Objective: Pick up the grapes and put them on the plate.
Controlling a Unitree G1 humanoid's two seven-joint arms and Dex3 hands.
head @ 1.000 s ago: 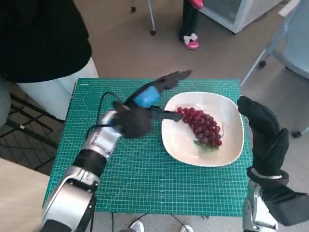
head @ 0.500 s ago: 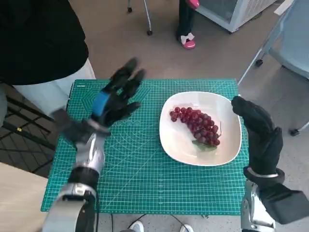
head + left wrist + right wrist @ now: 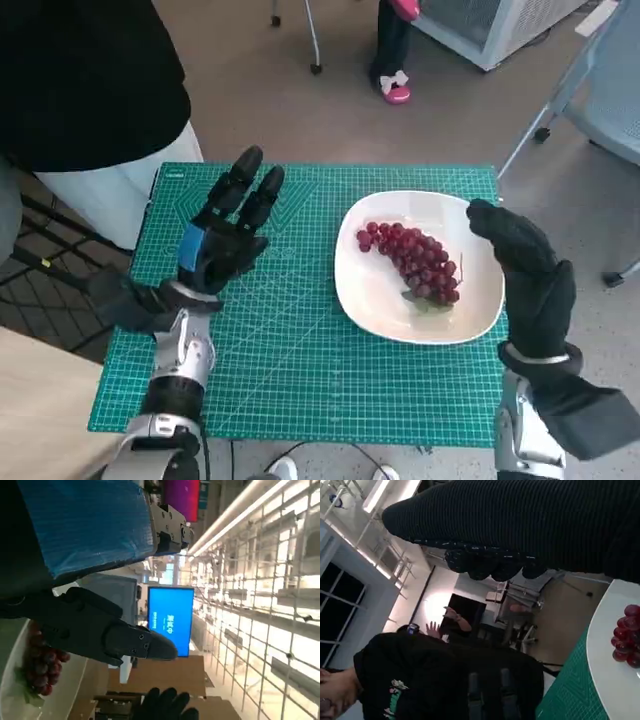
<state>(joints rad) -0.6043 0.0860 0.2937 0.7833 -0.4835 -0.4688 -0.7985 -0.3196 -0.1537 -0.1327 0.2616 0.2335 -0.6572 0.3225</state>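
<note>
Grapes [image 3: 412, 260]: on plate [image 3: 372, 305]; task looks complete. Left hand [image 3: 222, 238]: spread, empty. Right hand [image 3: 525, 275]: empty. You need only rest both arms.

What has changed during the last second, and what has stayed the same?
The left robot hand has let go of the grapes and drawn back from the plate toward the mat's left side, its fingers now spread and empty. The grapes stay on the plate; the right robot hand still hovers at the plate's right rim.
</note>
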